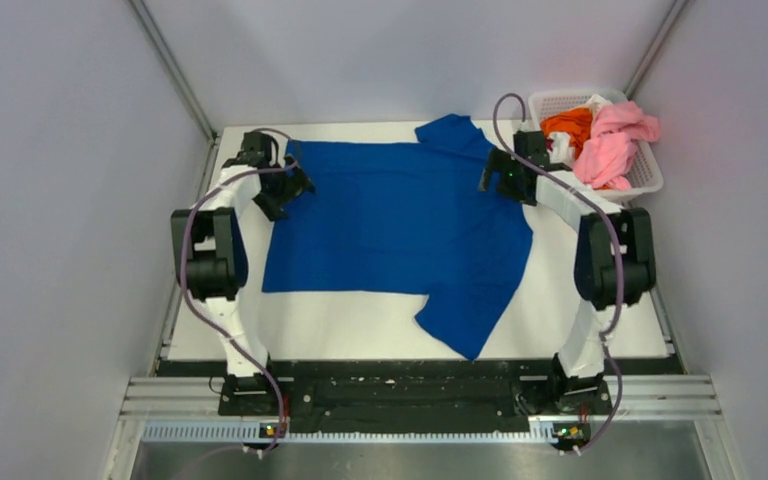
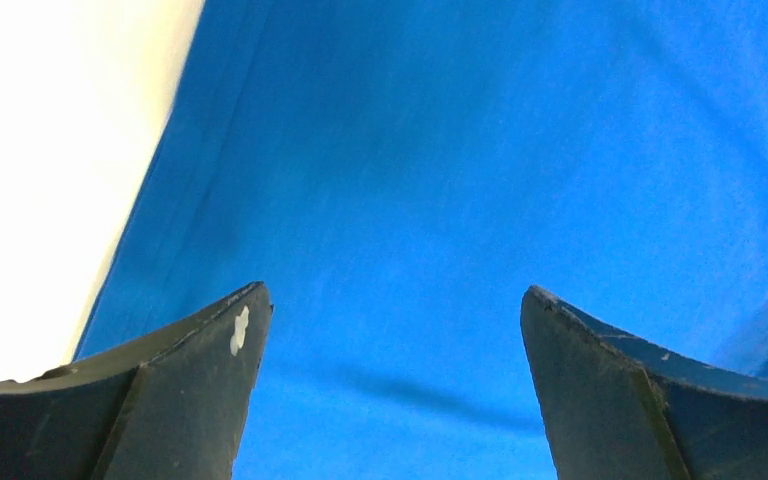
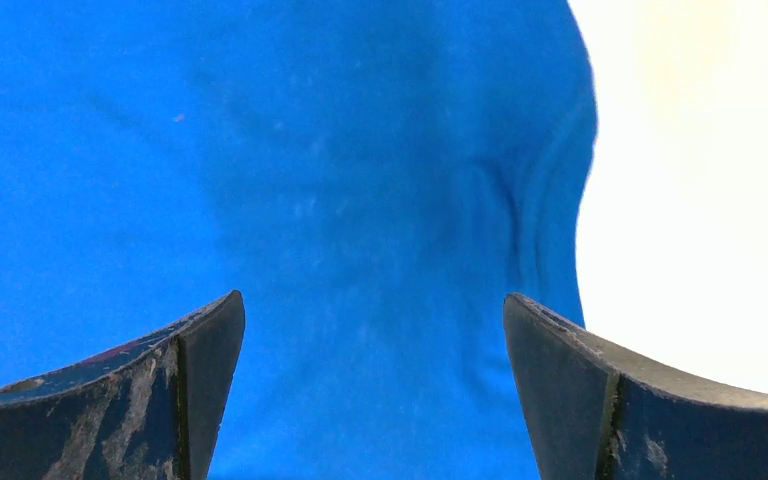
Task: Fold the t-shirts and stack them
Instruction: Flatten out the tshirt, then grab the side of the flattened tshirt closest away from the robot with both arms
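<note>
**A:** Where's the blue tee point(image 1: 390, 225)?

**B:** In the middle of the top view, spread flat on the white table point(image 1: 360, 325). One sleeve points to the upper middle of the frame. The other hangs toward the lower middle, near the front edge.

**A:** And the left gripper point(image 1: 285, 190)?

**B:** It's at the tee's upper-left corner. In the left wrist view its jaws stand wide apart at the bottom of the frame with nothing between them. Blue cloth fills most of that view, the tee's hem runs diagonally on the left, and bare table shows in the upper left.

**A:** The right gripper point(image 1: 495, 175)?

**B:** It's over the tee's upper-right edge, just below the far sleeve. Its jaws are spread just as wide and are also empty. In the right wrist view there's blue cloth under them, with a soft crease right of centre and table along the right side. I can't tell whether either gripper touches the cloth.

**A:** Any other shirts?

**B:** There's a basket point(image 1: 650, 175) in the upper right of the top view. It holds an orange tee point(image 1: 568, 125) on the left and a pink tee point(image 1: 615, 140) bunched over its right side.
</note>
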